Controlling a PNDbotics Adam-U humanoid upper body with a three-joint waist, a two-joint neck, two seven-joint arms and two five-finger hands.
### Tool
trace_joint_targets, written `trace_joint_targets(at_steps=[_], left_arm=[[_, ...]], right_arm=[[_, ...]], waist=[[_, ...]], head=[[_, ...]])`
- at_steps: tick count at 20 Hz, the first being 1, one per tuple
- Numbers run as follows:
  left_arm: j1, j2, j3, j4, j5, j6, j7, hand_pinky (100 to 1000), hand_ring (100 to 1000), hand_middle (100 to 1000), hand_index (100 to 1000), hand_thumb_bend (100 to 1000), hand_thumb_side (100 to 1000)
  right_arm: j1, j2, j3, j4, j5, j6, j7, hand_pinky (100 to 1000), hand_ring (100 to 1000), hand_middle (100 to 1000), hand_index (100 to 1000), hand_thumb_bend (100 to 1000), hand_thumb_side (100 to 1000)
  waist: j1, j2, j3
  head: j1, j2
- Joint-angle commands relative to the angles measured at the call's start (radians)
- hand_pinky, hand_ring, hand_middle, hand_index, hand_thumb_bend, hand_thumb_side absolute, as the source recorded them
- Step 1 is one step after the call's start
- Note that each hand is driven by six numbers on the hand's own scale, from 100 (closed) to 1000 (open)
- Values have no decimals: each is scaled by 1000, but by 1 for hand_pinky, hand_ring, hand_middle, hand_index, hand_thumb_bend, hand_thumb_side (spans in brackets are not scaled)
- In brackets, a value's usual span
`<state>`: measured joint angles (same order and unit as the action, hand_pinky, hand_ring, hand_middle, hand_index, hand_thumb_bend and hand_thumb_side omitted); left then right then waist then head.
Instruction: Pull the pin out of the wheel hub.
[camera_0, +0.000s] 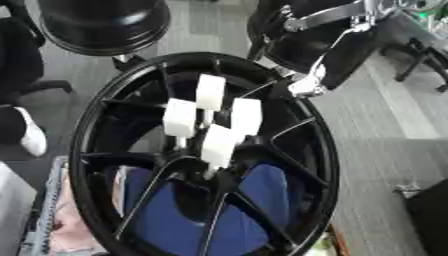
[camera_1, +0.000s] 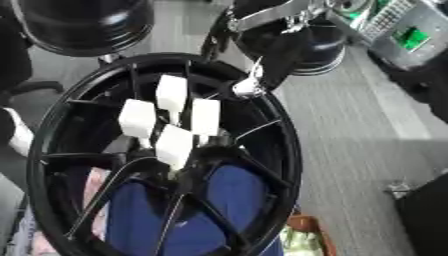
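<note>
We look down on a large glossy black alloy wheel rim with thin spokes (camera_0: 302, 150), which fills most of both eye views and stands tilted; at its hub (camera_0: 206, 165), where the spokes meet, four white block-headed pins stand up on thin pale stems, clustered close together but apart from each other; the upper pin (camera_0: 210, 92) sits furthest from us, the left pin (camera_0: 180, 118) and the right pin (camera_0: 246, 116) flank it, and the near pin (camera_0: 218, 145) stands lowest, its stem running down into the hub; all four remain seated in the hub. Through the gaps between the lower spokes we see blue fabric (camera_0: 262, 187), and at the lower left edge something pale pink (camera_0: 70, 230) lies beneath the rim.

Our right arm comes in from the upper right as a black shell with silver brackets; our right hand (camera_1: 248, 88) shows as dark fingers with silver links and a silvery-white tip at the upper rim of the wheel, just beside the rim's inner edge and apart from the pins; we cannot tell whether its fingers are spread, pressed together or pinching anything. Our left hand shows in neither view.

Beyond the rim, at the upper left, a second round black glossy object (camera_0: 103, 25) rests near the wheel's top edge; grey floor (camera_0: 385, 150) stretches to the right.
</note>
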<state>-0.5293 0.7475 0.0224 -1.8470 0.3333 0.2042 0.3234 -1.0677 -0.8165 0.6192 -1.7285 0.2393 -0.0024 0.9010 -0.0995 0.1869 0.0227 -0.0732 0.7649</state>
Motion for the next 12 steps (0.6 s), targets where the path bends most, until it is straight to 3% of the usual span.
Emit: trace_joint_targets(at_steps=[1, 6, 12], left_arm=[[-10, 35, 8, -6, 2, -3, -4, 756, 846, 719, 830, 258, 700], [-9, 36, 6, -5, 2, -3, -5, 757, 846, 718, 829, 256, 701], [-7, 37, 4, -4, 1, -2, -7, 757, 846, 716, 827, 254, 702]], right_arm=[[-19, -36, -5, -30, -34, 29, -1, 882, 866, 809, 904, 235, 682], [-20, -46, 10, -77, -73, 65, -6, 881, 869, 811, 906, 245, 656], [-15, -64, 28, -148, -55, 143, -45, 877, 866, 807, 901, 280, 612]], waist=[[6, -21, -2], [4, -25, -3], [2, -24, -1]], head=[[2, 5], [0, 5], [2, 5]])
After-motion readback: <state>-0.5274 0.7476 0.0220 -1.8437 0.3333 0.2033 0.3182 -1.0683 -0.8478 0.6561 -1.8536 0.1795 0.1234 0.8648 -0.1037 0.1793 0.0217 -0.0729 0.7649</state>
